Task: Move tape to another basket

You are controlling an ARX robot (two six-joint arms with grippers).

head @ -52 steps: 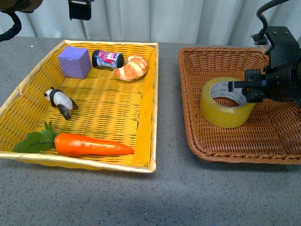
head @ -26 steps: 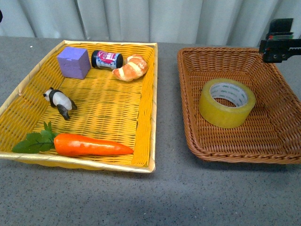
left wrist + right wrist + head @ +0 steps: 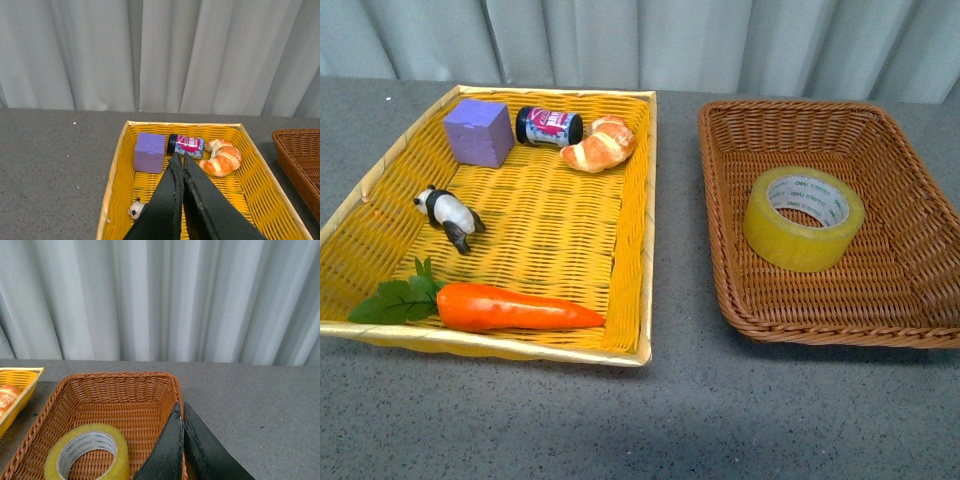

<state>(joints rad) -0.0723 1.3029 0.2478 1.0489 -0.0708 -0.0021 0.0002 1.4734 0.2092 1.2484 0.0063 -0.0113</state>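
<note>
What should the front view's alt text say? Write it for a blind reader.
A roll of yellowish tape lies flat in a brown wicker basket; beside it a yellow basket holds a carrot, panda, cube, jar and croissant. No arms in view.

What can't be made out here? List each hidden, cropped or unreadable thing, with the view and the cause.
- Brown basket: front view, its right side is cut off by the frame edge.
- Tape: right wrist view, its lower part is cropped; the core print is too small to read.
- Panda figure: left wrist view, mostly hidden behind the left pincer.
- Jar: front view, label text too small.
</note>
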